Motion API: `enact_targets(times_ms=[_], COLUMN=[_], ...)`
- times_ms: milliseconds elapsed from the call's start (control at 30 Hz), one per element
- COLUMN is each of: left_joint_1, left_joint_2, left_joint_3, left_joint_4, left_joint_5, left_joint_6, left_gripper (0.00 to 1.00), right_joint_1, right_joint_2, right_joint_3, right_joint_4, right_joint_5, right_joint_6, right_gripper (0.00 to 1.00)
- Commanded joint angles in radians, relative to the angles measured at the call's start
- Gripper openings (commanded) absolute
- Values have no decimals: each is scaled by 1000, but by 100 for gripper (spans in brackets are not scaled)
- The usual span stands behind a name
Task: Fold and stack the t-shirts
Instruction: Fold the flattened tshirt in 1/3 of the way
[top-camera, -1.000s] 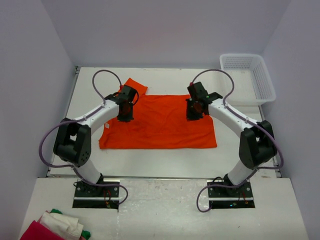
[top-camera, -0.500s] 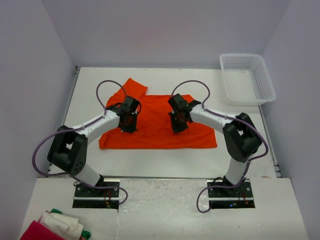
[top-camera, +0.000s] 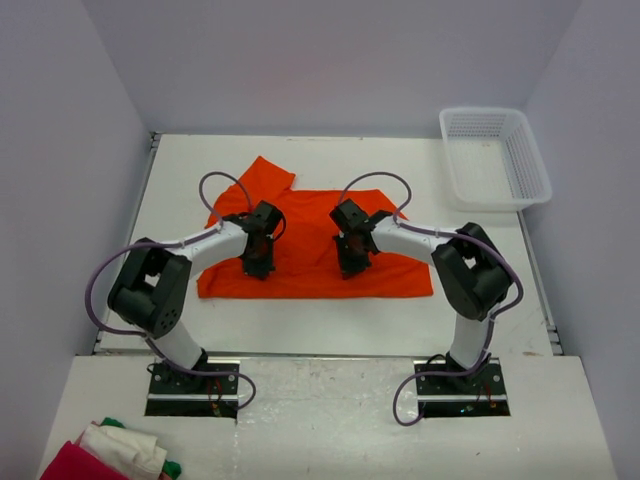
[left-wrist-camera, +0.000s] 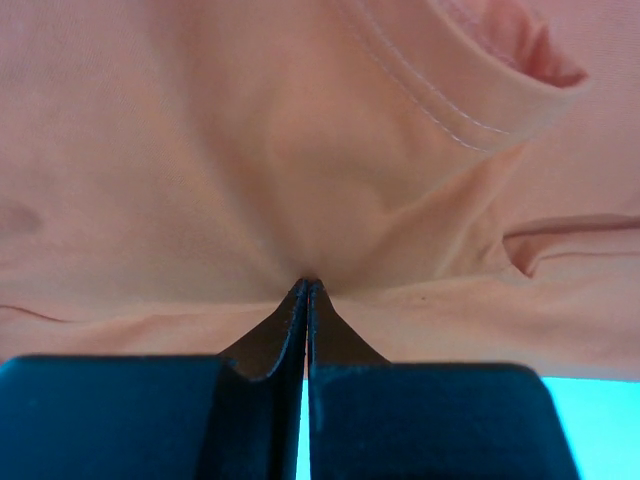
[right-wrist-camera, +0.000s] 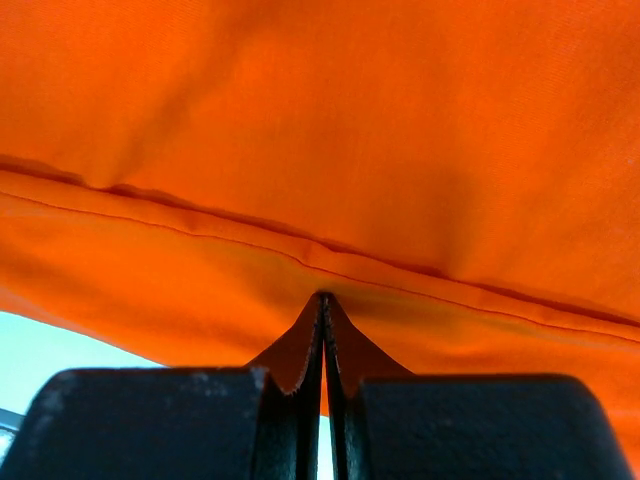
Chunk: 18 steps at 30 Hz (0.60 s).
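One bright orange t-shirt (top-camera: 305, 225) lies spread across the middle of the white table (top-camera: 400, 160), with a sleeve sticking out at the far left. My left gripper (top-camera: 257, 264) is shut and empty, pressing on its cloth; in the left wrist view the fabric (left-wrist-camera: 300, 150) puckers at the closed tips (left-wrist-camera: 305, 287), and a stitched hem shows above. My right gripper (top-camera: 347, 266) is likewise shut and empty, and in the right wrist view its tips rest on the cloth (right-wrist-camera: 350, 120) by a hem seam. Both grippers hang over the shirt's near half.
A white mesh basket (top-camera: 495, 155) stands at the far right corner. A pile of red, white and green cloth (top-camera: 110, 455) lies at the near left, in front of the arm bases. Grey walls close in the table on three sides.
Both grippers have moved toward the near edge and toward each other, coming down empty onto the shirt. The shirt's far right edge looks unchanged.
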Motion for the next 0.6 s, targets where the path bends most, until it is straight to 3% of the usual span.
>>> enact_targets(times_ms=[0, 200, 567], left_joint_1=[-7, -11, -23], left_joint_2=[8, -53, -258], left_joint_3=[-24, -145, -296], left_joint_4=[-47, -53, -134], left_joint_5=[-30, 51, 36], left_joint_6=[-75, -164, -244], left_gripper=[0, 0, 0], right_joint_1=[23, 59, 183], right_joint_2=[-11, -43, -84], right_joint_3=[-50, -130, -279], right_joint_4=[40, 73, 149], right_joint_5=[-10, -8, 3], right_joint_6=[32, 63, 170], right_gripper=[0, 0, 0])
